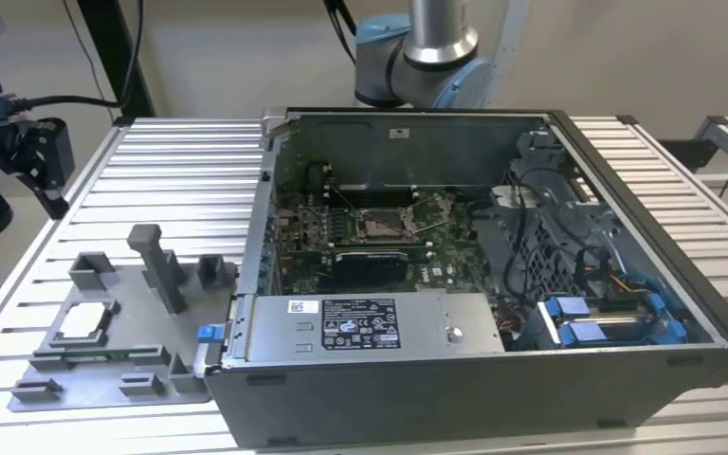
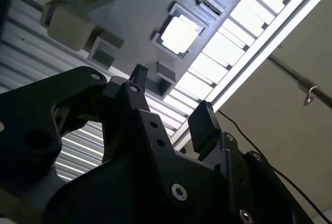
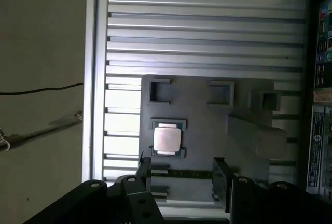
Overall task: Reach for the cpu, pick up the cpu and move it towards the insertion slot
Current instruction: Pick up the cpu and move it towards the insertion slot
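— Exterior view, largest item first?
— Slatted metal table (image 1: pixel 174 161). Open computer case (image 1: pixel 491 398) standing on it, toward the exterior view's right.
— Contents of the case?
— Green motherboard (image 1: pixel 338 227); insertion slot (image 1: pixel 381 224) near its middle, silver frame, dark centre.
— Beside the case?
— Grey fixture plate (image 1: pixel 111 379), on the exterior view's left. The cpu (image 1: pixel 83 322) lies flat in a square recess of it, pale metal top upward.
— Pincer?
— Gripper (image 3: pixel 181 164) (image 2: pixel 172 89) in both wrist views: black fingers (image 3: pixel 220 175) spread wide, nothing between them, above the plate, clear of the cpu.
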Controlling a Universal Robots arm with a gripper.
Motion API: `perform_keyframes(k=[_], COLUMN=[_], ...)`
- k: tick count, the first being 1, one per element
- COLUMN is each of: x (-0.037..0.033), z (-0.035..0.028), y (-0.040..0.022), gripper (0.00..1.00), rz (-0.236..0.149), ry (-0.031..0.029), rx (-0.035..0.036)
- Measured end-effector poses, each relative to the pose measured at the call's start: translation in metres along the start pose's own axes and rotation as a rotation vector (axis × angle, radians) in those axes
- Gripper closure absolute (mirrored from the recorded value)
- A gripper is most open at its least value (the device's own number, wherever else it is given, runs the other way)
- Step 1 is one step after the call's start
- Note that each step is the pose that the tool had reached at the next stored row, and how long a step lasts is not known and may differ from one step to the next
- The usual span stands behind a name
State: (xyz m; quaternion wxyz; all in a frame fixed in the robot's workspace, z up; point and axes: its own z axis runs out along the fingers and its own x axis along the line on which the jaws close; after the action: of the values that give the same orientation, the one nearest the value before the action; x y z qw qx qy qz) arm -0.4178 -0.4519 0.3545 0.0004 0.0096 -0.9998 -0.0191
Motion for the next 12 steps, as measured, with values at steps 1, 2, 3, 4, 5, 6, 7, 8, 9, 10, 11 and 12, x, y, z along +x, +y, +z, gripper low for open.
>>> perform_keyframes(k=[1, 2, 3, 4, 5, 6, 7, 8, 9, 10, 11, 12], x=[0.0000, 0.0000, 0.0001, 0.0001, 0.0001, 0.0002, 0.0003, 0.0004, 0.0004, 0.0004, 0.0004, 0.0004], z=[0.0006, 0.0011, 0.0018, 0.0024, 0.0032, 0.0039, 0.0047, 0.0056, 0.0064, 0.0071, 0.0077, 0.0078], y=[0.0000, 0.0000, -0.0001, -0.0001, -0.0002, -0.0002, -0.0002, -0.0002, -0.0002, -0.0003, -0.0003, -0.0003], gripper=[0.00, 0.00, 0.00, 0.00, 0.00, 0.00, 0.00, 0.00, 0.00, 0.00, 0.00, 0.00], rz=[0.000, 0.000, 0.000, 0.000, 0.000, 0.000, 0.000, 0.000, 0.000, 0.000, 0.000, 0.000], ry=[0.0000, 0.0000, 0.0000, 0.0000, 0.0000, 0.0001, 0.0001, -0.0001, 0.0000, 0.0001, 0.0001, 0.0001], rx=[0.0000, 0.0000, 0.0000, 0.0000, 0.0000, 0.0001, 0.0000, -0.0001, 0.0000, 0.0001, 0.0001, 0.0001])
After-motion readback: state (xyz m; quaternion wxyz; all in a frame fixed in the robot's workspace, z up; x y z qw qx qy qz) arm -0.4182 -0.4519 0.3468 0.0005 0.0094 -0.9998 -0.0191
